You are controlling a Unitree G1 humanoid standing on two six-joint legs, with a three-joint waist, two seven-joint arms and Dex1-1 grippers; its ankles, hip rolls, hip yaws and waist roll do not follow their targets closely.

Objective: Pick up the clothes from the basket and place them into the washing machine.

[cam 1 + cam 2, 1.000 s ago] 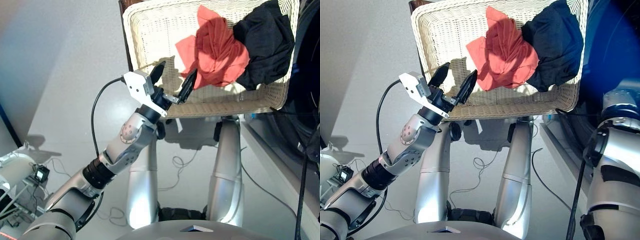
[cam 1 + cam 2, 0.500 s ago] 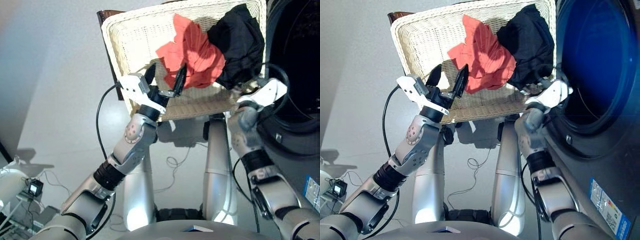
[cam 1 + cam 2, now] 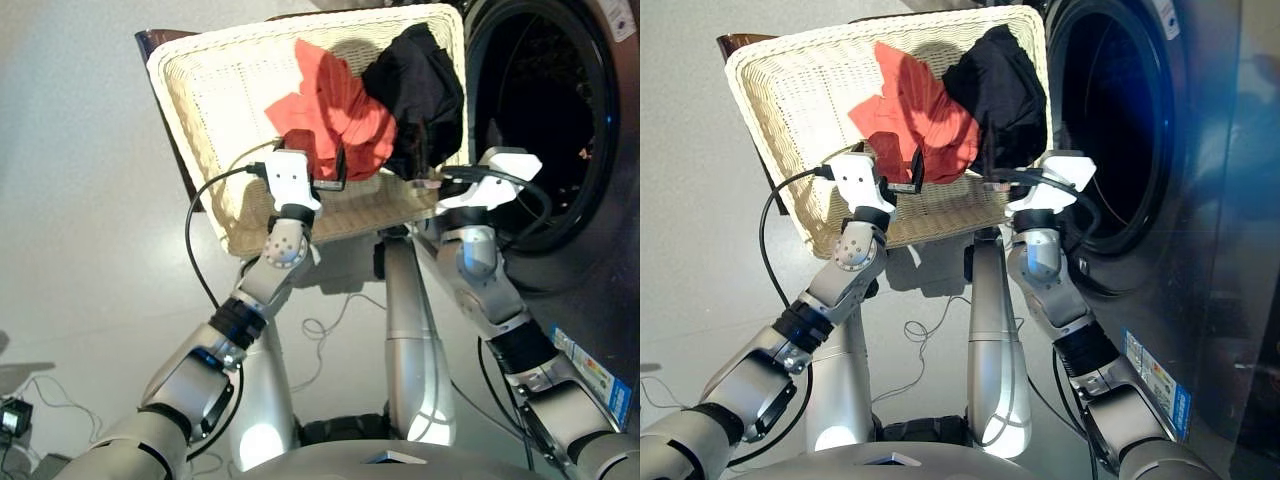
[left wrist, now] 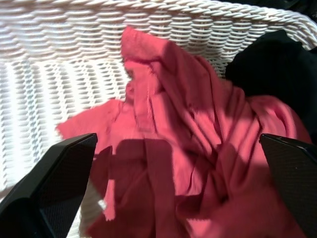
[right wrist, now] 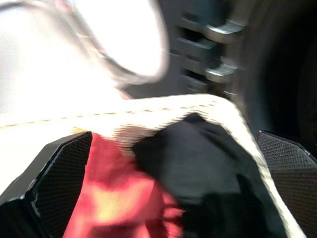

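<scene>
Left gripper (image 4: 163, 198) has advanced over the basket (image 3: 215, 90) rim, fingers spread, red garment (image 4: 188, 144) directly ahead. Right gripper (image 3: 1005, 180) has come up open facing the black garment (image 3: 1000, 85). Washer (image 3: 1110, 130) open; grasp imminent.

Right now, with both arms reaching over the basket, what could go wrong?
The orange-red garment and black garment overlap, so the open left tool might drag both. The right tool hangs at the basket rim and could snag the wicker.
</scene>
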